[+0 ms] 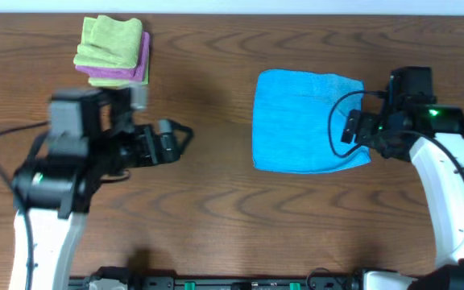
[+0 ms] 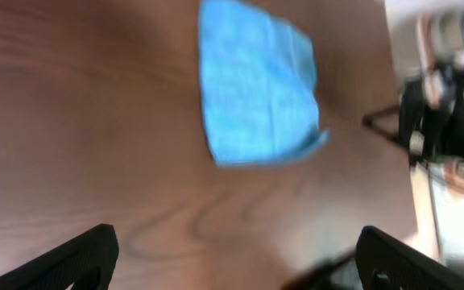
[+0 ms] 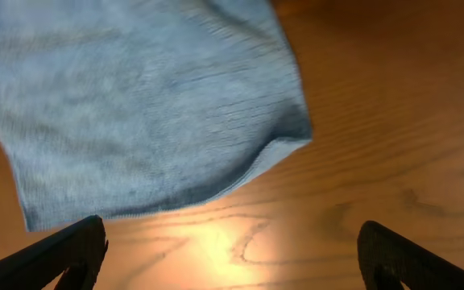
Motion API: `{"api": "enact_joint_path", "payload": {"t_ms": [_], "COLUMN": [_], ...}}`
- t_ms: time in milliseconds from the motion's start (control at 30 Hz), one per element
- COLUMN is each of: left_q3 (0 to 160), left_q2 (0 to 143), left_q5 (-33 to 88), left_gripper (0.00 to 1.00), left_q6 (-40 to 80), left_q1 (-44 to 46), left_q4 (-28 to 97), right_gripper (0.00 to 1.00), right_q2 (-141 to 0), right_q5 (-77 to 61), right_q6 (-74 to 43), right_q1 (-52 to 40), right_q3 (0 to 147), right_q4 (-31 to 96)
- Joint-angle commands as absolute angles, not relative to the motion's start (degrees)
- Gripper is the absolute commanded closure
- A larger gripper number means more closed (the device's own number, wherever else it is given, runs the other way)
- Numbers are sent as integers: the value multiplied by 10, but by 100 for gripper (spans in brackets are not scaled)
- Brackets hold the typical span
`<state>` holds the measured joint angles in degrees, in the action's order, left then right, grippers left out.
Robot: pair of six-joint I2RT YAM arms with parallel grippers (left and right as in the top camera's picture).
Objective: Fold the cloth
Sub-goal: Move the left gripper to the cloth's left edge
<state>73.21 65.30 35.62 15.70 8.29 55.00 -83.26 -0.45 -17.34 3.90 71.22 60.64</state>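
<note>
Pre-grasp: R gripper (image 1: 351, 129), fingers apart, over blue cloth (image 1: 304, 121) at 3 o'clock edge; L gripper (image 1: 180, 138) apart too; next I pinch that edge.

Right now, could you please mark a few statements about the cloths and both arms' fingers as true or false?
1. The blue cloth lies on the wooden table, with nothing gripping it. True.
2. The right fingers are shut on the blue cloth. False: they stand open and empty at its edge.
3. The green cloth sits on top of the purple cloth. True.
4. The left fingers touch the blue cloth. False: they are open over bare table, apart from it.
</note>
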Motion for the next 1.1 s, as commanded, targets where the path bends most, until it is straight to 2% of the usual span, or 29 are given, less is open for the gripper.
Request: {"api": "enact_joint_path", "payload": {"t_ms": [0, 67, 167, 267, 400, 567, 633, 767, 833, 1000, 1067], "left_q3": [781, 798, 809, 809, 808, 808, 808, 808, 808, 808, 808], "left_q2": [713, 749, 804, 853, 892, 935, 954, 1025, 1054, 1102, 1109], "left_q5": [276, 237, 249, 281, 288, 337, 341, 362, 387, 427, 431], "left_gripper": [5, 5, 5, 5, 5, 5, 5, 4, 3, 5, 5], "left_q6": [137, 144, 169, 169, 171, 187, 229, 326, 364, 455, 478], "left_q1": [161, 204, 236, 242, 241, 242, 242, 242, 246, 252, 252], "left_q4": [595, 619, 641, 638, 621, 523, 499, 484, 472, 418, 398], "right_gripper": [1, 1, 1, 1, 1, 1, 1, 1, 7, 31, 34], "right_q2": [-839, -839, -840, -848, -882, -919, -920, -922, -922, -923, -923], "right_q5": [-6, 4, 7, -37, -114, -173, -166, -143, -109, -72, -52], "right_q6": [-214, -214, -193, -140, -126, -132, -140, -233, -287, -370, -396], "right_q1": [67, 79, 103, 127, 151, 163, 163, 163, 163, 162, 159], "right_q3": [711, 711, 711, 709, 691, 667, 667, 666, 666, 666, 666], "right_q4": [607, 607, 602, 595, 594, 557, 550, 555, 567, 574, 573]}}
